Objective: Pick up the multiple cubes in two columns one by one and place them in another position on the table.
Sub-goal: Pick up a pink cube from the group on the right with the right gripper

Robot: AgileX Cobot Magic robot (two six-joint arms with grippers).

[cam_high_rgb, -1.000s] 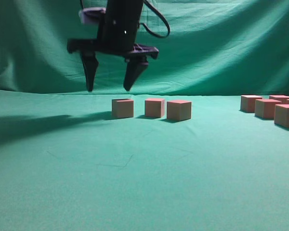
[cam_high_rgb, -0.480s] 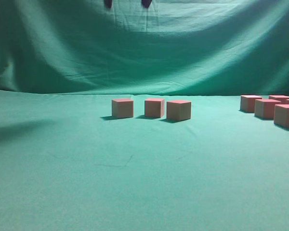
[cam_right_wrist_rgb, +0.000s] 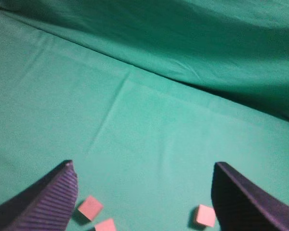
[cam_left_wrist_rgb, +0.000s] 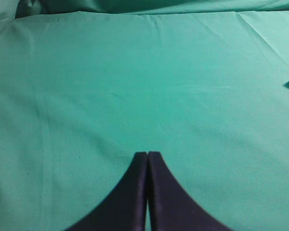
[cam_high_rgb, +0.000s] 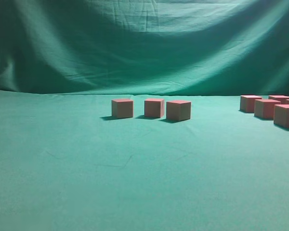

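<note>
The cubes wait at right; right gripper, jaws wide and empty, should descend squarely over one; left gripper is closed on nothing.

Middle of counter: three cubes side by side.
Far right: more cubes, close together.
</note>
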